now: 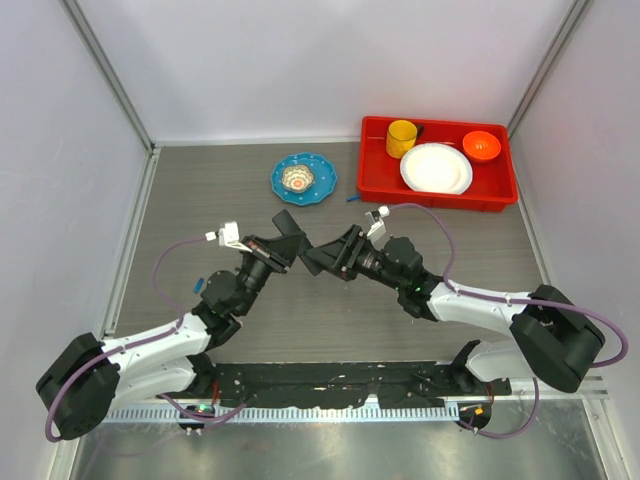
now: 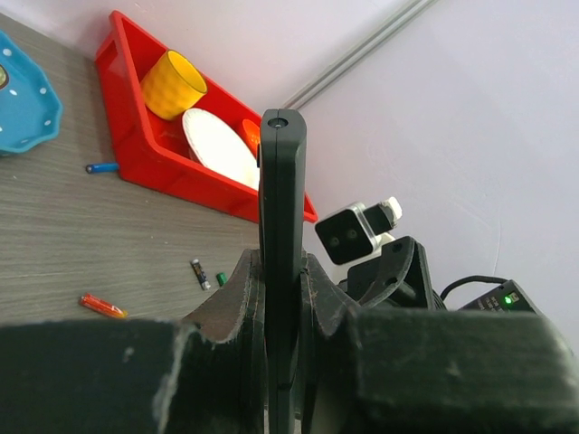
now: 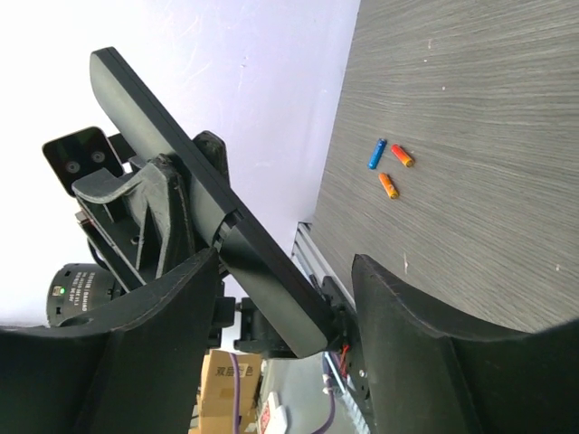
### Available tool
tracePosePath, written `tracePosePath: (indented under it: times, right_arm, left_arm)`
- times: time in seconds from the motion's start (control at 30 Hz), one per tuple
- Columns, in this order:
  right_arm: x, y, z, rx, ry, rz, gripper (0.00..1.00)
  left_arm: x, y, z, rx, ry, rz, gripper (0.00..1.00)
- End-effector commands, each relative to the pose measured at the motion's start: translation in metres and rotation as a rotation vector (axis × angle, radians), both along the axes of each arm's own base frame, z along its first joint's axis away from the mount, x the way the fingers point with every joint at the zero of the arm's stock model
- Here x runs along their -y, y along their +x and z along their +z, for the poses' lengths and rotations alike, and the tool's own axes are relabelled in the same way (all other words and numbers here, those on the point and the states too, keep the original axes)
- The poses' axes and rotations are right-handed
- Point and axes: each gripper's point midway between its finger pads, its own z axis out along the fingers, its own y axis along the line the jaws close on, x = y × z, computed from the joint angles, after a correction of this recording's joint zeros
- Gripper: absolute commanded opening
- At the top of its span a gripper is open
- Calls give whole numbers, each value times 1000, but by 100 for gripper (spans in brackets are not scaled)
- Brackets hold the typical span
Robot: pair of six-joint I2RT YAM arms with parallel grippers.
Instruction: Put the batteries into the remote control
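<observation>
While the left fingers (image 2: 231,303) clamp the slim black plastic remote control bar (image 2: 282,208) edge-up above the grey worktop (image 2: 54,244) | right fingers (image 3: 403,307) spread open astride its end (clear gap on one side) | small orange-red cylinder batteries (image 3: 388,185) lie loose on worktop
</observation>
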Motion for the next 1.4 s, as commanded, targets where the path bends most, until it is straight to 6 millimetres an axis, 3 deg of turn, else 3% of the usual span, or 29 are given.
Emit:
tracePosePath:
  times: [0.0,0.33,0.4,0.43,0.5,0.53,0.57,0.63,0.67,0.73,0.87,0.97,1.03,1.1,1.23,1.37]
  right_arm:
    - [-3,-1,22,33,29,6,69]
    - [1,-4,40,97,-18,15,84]
    - [3,-7,36,92,-60,23,85]
    - [4,-7,44,127,-75,23,87]
    - [8,-9,34,115,-149,33,88]
    - [10,-6,41,162,-182,23,89]
    - [17,-8,27,141,-279,25,89]
    - [25,-2,37,179,-367,-4,90]
    - [37,-5,25,185,-466,7,90]
    - [46,-4,27,213,-525,-6,90]
    - [63,-5,14,225,-661,-4,91]
    - [74,-5,17,279,-738,2,91]
    - [85,2,29,343,-818,-46,91]
    - [96,2,27,383,-933,-40,90]
    - [86,-8,47,442,-1006,23,89]
    - [71,-18,46,461,-1039,99,88]
  left_arm:
    - [-4,-4,16,35,-80,4,0]
    - [-6,-1,10,-6,-111,17,0]
    - [-7,1,8,-14,-118,26,0]
    - [-7,1,7,-25,-125,29,1]
    - [-8,2,4,-37,-135,32,0]
    - [-8,3,4,-46,-147,33,0]
    - [-8,3,2,-54,-151,36,0]
    - [-10,4,-1,-72,-167,43,0]
    - [-10,5,-4,-85,-179,46,0]
    - [-11,5,-4,-89,-196,48,0]
    - [-10,6,-1,-102,-264,33,0]
    - [-10,7,-1,-130,-316,12,0]
    - [-9,10,-9,-188,-349,-21,0]
    - [-5,11,-17,-229,-349,-83,0]
    - [12,9,-14,-245,-363,-208,0]
    - [22,10,-13,-239,-357,-253,0]
